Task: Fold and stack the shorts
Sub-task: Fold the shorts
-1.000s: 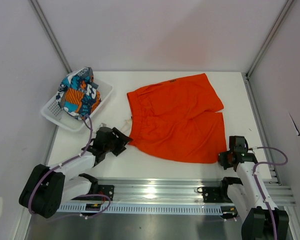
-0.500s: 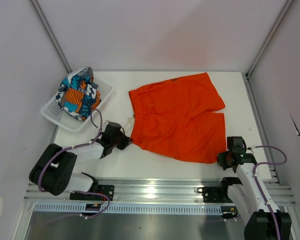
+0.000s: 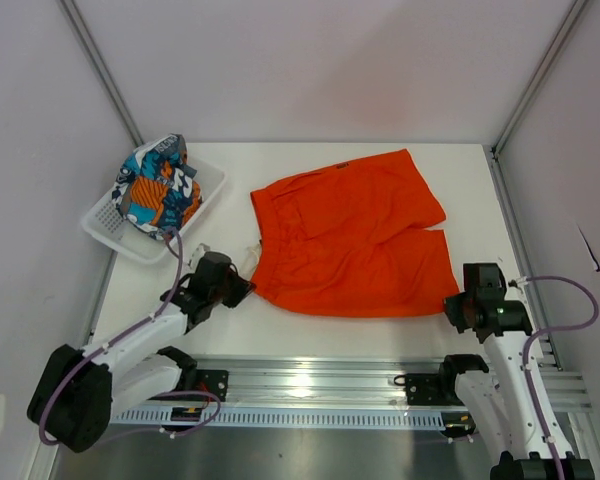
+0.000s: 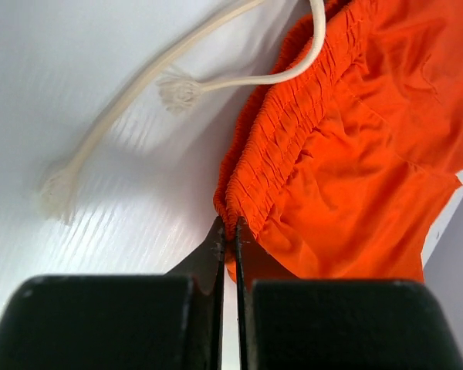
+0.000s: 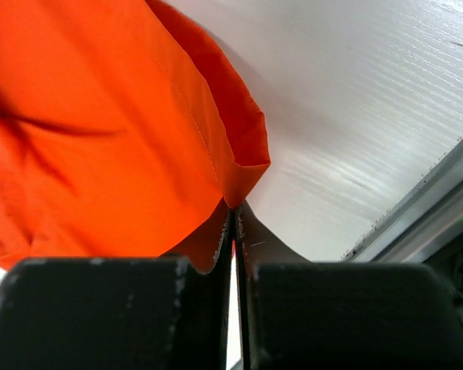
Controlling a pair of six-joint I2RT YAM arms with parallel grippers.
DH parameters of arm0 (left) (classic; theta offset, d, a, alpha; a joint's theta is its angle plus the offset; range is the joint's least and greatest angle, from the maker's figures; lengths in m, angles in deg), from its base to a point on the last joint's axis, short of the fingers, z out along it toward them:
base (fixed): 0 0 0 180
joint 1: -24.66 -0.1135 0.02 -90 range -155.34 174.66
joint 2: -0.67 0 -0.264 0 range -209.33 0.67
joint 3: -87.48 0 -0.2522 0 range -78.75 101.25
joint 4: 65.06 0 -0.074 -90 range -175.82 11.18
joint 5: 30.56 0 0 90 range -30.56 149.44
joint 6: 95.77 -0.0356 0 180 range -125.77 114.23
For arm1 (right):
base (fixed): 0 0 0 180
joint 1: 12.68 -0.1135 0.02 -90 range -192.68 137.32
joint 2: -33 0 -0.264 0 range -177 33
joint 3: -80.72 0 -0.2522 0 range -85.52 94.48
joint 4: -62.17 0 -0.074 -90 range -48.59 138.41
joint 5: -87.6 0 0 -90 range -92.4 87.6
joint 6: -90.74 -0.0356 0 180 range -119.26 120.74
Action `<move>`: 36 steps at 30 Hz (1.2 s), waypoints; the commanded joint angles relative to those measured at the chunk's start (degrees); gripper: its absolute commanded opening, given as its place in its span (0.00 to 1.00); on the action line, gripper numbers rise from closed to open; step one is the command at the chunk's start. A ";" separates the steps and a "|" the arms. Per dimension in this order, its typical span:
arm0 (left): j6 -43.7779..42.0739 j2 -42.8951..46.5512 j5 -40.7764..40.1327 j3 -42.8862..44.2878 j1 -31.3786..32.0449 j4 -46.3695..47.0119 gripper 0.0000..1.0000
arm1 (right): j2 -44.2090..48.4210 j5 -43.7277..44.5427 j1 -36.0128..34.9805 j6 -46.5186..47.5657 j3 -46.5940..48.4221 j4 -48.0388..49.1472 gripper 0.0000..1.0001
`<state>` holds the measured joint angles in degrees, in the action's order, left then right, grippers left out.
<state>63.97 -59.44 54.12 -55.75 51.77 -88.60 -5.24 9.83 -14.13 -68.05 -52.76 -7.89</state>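
The orange shorts (image 3: 355, 235) lie spread across the middle of the white table, waistband to the left. My left gripper (image 3: 242, 288) is shut on the near corner of the elastic waistband (image 4: 255, 193), and the white drawstring (image 4: 239, 77) trails loose on the table beside it. At the near right, my right gripper (image 3: 458, 308) is shut on the hem corner of a leg (image 5: 235, 181), which rises slightly off the table. The patterned blue, orange and white shorts (image 3: 158, 188) sit bunched in the basket at the far left.
A white mesh basket (image 3: 208, 192) stands at the far left of the table. Grey walls enclose the table (image 3: 280, 330) on three sides. A metal rail (image 3: 310, 385) runs along the near edge, with both arm bases on it.
My left gripper has closed onto the waistband corner after reaching in open. The right arm has risen with the hem corner. The near edge of the shorts now lies straighter.
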 commanded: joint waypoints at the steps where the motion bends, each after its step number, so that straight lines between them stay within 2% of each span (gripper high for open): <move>1: -1.53 5.88 0.40 -2.70 0.57 -6.38 0.00 | 1.85 3.24 -0.31 1.21 5.73 -8.29 0.00; 7: -0.04 12.65 -0.39 -3.93 0.48 -10.42 0.00 | 2.82 5.61 -0.39 1.82 11.36 -12.69 0.00; 16: -0.74 17.75 1.28 3.26 0.57 -22.73 0.00 | 3.43 6.84 -0.48 2.44 21.12 -18.67 0.00; 21: -1.00 17.32 4.34 6.34 0.48 -27.30 0.00 | 3.70 6.93 -0.48 2.09 27.08 -22.00 0.00; 24: -0.48 18.10 9.44 4.69 0.57 -27.22 0.00 | 4.57 7.28 -0.48 2.17 30.17 -23.59 0.00; 29: 0.93 24.35 8.31 3.01 0.57 -28.63 0.00 | 4.31 8.34 -0.48 2.44 35.63 -25.09 0.00; 32: -0.55 25.23 6.03 6.43 0.57 -31.16 0.00 | 2.91 8.07 -0.39 2.70 37.47 -24.22 0.00; 36: -3.28 19.35 3.30 17.21 0.48 -35.21 0.00 | -0.86 8.42 -0.39 3.23 41.24 -22.64 0.00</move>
<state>64.03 -36.56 62.60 -46.37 52.38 -119.42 -3.34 13.26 -14.72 -65.95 -15.87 -29.76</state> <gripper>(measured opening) 0.013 0.005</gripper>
